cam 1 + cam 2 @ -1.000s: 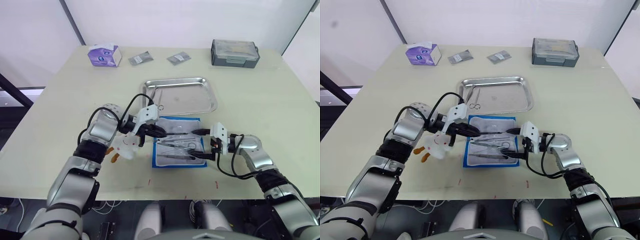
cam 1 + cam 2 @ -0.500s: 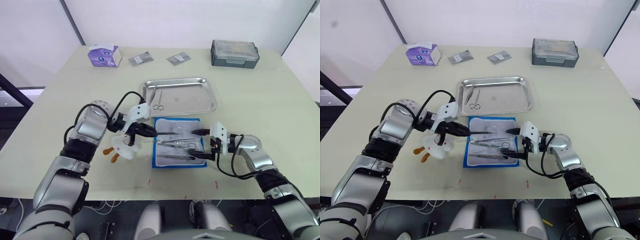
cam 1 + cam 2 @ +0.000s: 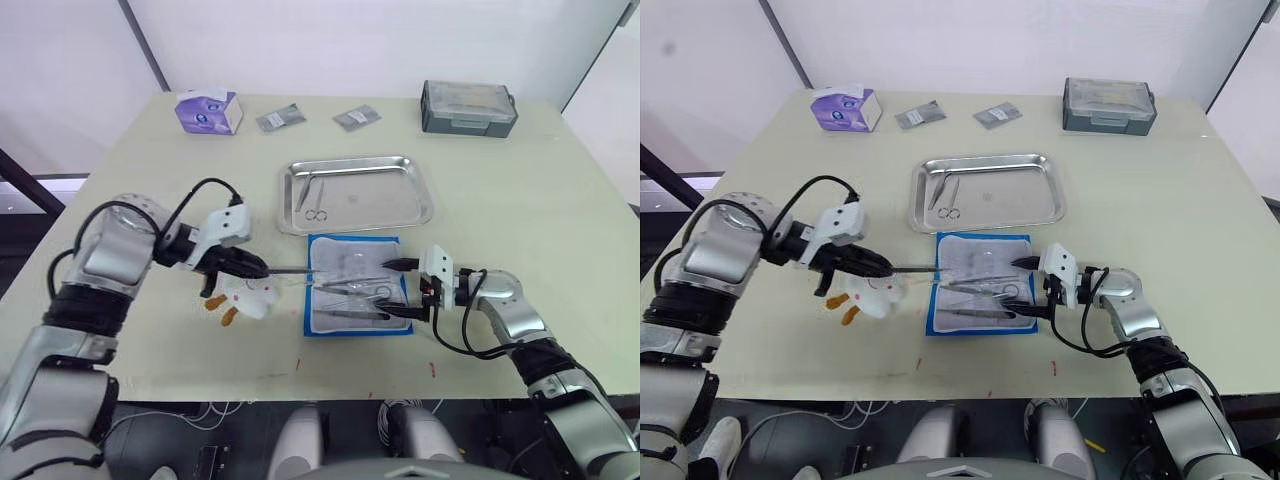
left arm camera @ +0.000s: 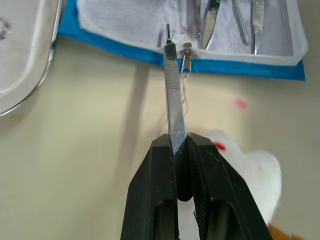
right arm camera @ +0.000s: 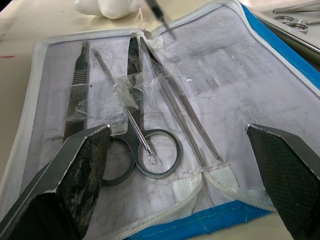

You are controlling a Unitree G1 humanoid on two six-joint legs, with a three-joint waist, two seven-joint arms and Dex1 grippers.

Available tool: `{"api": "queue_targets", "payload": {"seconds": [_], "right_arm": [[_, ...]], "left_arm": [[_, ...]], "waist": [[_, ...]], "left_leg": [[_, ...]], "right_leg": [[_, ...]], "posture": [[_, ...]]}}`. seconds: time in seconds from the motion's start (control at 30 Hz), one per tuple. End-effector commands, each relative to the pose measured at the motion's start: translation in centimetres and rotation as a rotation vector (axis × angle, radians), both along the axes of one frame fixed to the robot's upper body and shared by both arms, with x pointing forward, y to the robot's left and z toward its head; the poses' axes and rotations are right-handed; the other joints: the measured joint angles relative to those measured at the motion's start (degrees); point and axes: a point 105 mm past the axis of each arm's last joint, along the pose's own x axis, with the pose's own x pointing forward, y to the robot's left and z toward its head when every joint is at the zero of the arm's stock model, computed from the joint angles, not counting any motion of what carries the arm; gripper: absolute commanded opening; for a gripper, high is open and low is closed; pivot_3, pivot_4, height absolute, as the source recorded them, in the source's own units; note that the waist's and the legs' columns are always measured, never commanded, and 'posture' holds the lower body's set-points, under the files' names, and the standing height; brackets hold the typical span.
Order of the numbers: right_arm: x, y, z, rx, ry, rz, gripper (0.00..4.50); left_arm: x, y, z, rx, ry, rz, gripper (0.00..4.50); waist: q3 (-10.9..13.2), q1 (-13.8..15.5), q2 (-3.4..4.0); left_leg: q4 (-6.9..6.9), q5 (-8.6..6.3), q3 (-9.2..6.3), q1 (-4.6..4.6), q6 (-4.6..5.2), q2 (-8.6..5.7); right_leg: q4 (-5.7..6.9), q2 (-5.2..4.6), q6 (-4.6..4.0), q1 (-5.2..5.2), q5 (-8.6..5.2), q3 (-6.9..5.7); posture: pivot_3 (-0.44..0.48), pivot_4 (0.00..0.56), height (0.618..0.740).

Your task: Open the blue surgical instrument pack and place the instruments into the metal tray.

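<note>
Pale cream table (image 3: pixel 560 200) carries everything. Along its far edge, from ten to two o'clock, sit a purple tissue box (image 3: pixel 209 110), two grey foil packets (image 3: pixel 281 119), and a dark grey plastic box (image 3: pixel 469 106). A white plush toy (image 3: pixel 246 296) with orange feet lies at nine o'clock of the blue surgical instrument pack (image 3: pixel 357 286), just under the left claw.

At centre the metal tray (image 3: pixel 420 190) holds ring-handled scissors (image 3: pixel 320 199) and one more thin tool beside them. Just nearer, at its six o'clock, the pack lies open, pale lining up, with scissors, forceps and a flat handle (image 5: pixel 80 95) tucked inside.

The left claw (image 4: pixel 178 145) is clamped on a thin steel instrument (image 4: pixel 173 97), its tip near the pack's edge. The right claw (image 3: pixel 400 289) gapes wide at the pack's three o'clock edge, empty.
</note>
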Motion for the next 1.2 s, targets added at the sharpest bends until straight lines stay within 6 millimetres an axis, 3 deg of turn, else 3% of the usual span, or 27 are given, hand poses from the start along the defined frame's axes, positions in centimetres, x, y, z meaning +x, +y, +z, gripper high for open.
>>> {"api": "queue_targets", "payload": {"seconds": [0.03,0.23,0.43,0.53,0.67,0.9,1.2], "right_arm": [[-2.2,-2.4,-6.6,-0.197,0.221,-0.064,4.5],[-2.2,-2.2,-6.6,-0.195,0.219,-0.059,4.5],[-2.2,-2.2,-6.6,-0.194,0.219,-0.058,4.5],[-2.2,-2.2,-6.6,-0.194,0.219,-0.06,4.5],[-2.2,-2.2,-6.6,-0.193,0.22,-0.064,4.5],[-2.2,-2.3,-6.6,-0.192,0.218,-0.072,4.5],[-2.3,-2.5,-6.6,-0.191,0.219,-0.079,4.5]], "left_arm": [[-0.1,0.1,3.7,-0.112,-0.062,-0.024,0.02],[1.6,-2.3,7.1,-0.323,-0.158,0.018,0.02],[3.0,-5.3,8.7,-0.48,-0.232,0.048,0.02],[5.1,-7.9,10.0,-0.604,-0.296,0.137,0.02],[6.8,-10.1,11.0,-0.702,-0.398,0.223,0.02],[8.3,-13.0,10.4,-0.777,-0.373,0.37,0.02],[11.0,-13.5,7.8,-0.697,-0.413,0.659,0.02]], "waist": [[0.0,0.0,0.0],[-0.1,0.0,-0.12],[-0.1,-0.2,-0.11],[-0.1,0.0,-0.23],[-0.2,-0.2,-0.2],[-0.2,-0.1,-0.21],[-0.2,-0.1,-0.2]], "left_leg": [[0.0,0.0,0.01,0.0,0.0,0.0],[0.0,0.0,0.01,-0.01,0.0,0.0],[0.0,0.0,-0.03,0.0,0.0,0.0],[0.02,0.0,-0.08,0.0,0.0,0.01],[0.05,0.0,-0.04,0.0,0.0,-0.02],[0.03,0.0,-0.06,0.01,0.0,-0.03],[0.03,0.0,-0.06,0.01,-0.01,-0.05]], "right_leg": [[0.0,0.0,0.0,0.0,0.0,0.0],[0.0,0.01,0.01,0.01,0.0,-0.03],[0.04,0.02,0.01,0.0,0.01,0.04],[0.05,0.02,0.01,0.01,0.01,0.0],[0.05,-0.01,0.02,0.01,0.01,0.07],[0.08,-0.01,0.02,0.01,0.02,0.08],[0.07,-0.04,0.03,0.01,0.02,0.09]], "posture": [[0.0,0.15,0.734],[0.0,0.15,0.734],[0.0,0.15,0.734],[0.0,0.15,0.734],[0.0,0.15,0.734],[0.0,0.15,0.734],[0.0,0.15,0.734]]}}
